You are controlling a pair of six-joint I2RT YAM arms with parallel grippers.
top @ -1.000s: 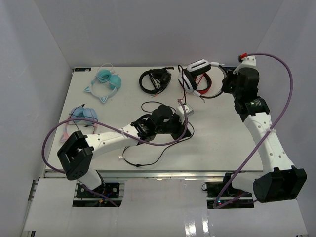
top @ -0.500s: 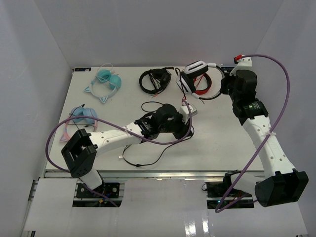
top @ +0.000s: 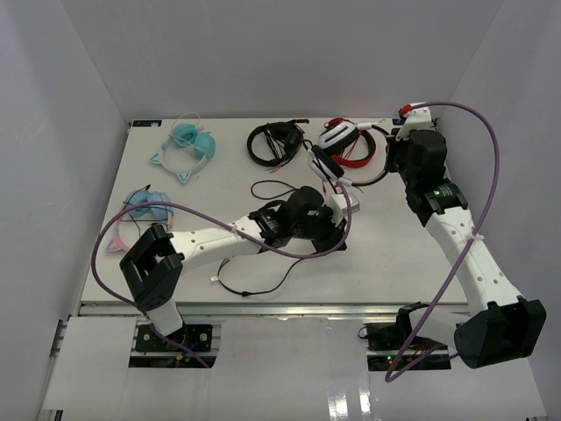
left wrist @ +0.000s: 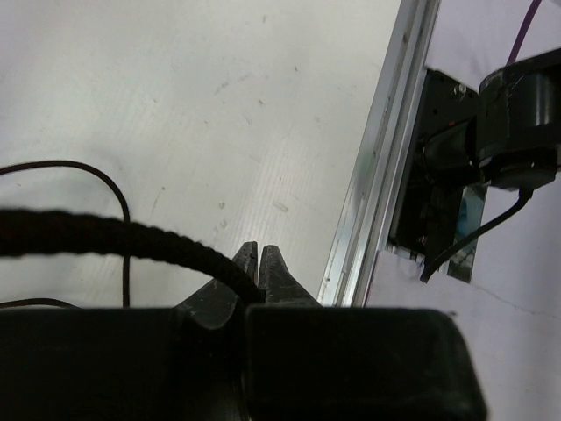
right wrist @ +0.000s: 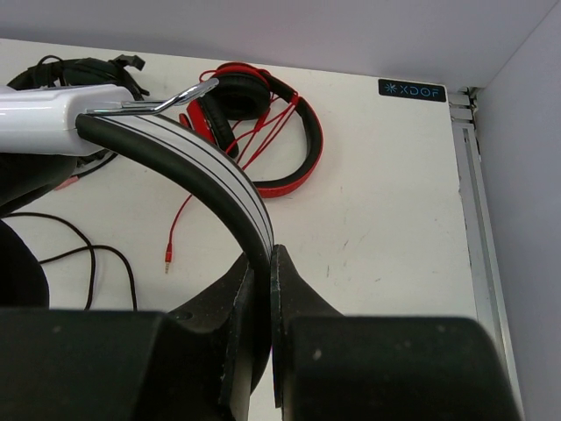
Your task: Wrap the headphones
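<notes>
The white headphones [top: 334, 139] hang above the far side of the table, in front of the red pair. Their white headband [right wrist: 206, 175] with its black lining runs down into my right gripper [right wrist: 270, 254], which is shut on it; from above that gripper [top: 388, 165] sits just right of the cups. My left gripper [left wrist: 260, 250] is shut on the headphones' black cable [left wrist: 114, 237], which leaves the jaws to the left. From above, the left gripper [top: 336, 230] is below the cups, mid-table. More of the cable [top: 263, 282] loops on the table near the front edge.
A red-and-black pair [right wrist: 263, 132] with a red cord lies at the back right. An all-black pair [top: 273, 142] lies left of it. A teal pair [top: 186, 145] and a blue-pink pair [top: 145, 206] are at the left. The table's metal edge rail [left wrist: 377, 175] is close to the left gripper.
My right gripper has swung the white headphones left and a little nearer. The left gripper has moved right with the cable in it.
</notes>
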